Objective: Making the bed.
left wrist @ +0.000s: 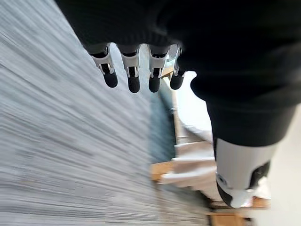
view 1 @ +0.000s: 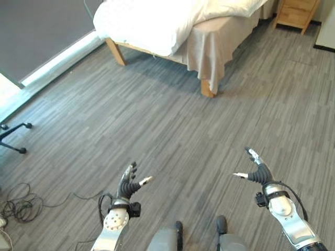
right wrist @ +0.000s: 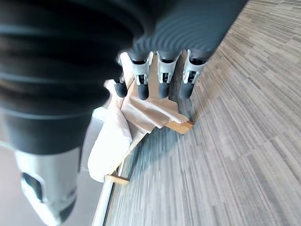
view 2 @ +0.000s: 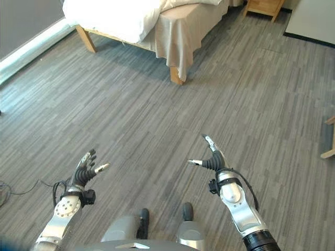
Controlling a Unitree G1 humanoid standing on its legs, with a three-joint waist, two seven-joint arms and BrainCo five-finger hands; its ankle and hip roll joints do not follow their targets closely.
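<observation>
Both hands (view 1: pixel 127 184) (view 1: pixel 256 171) empty, splayed; bed (view 1: pixel 157 23) cut off above.

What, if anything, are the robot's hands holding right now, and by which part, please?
Nothing is held. The left hand and right hand are both open and empty above the floor, well short of the bed.

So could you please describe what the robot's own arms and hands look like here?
Both arms are silver-grey metal with rounded joint housings. The left hand and right hand have silver fingers with dark tips and a separate thumb. A dark ribbed cover wraps the palm and thumb base of each hand, seen close in both wrist views.
</observation>
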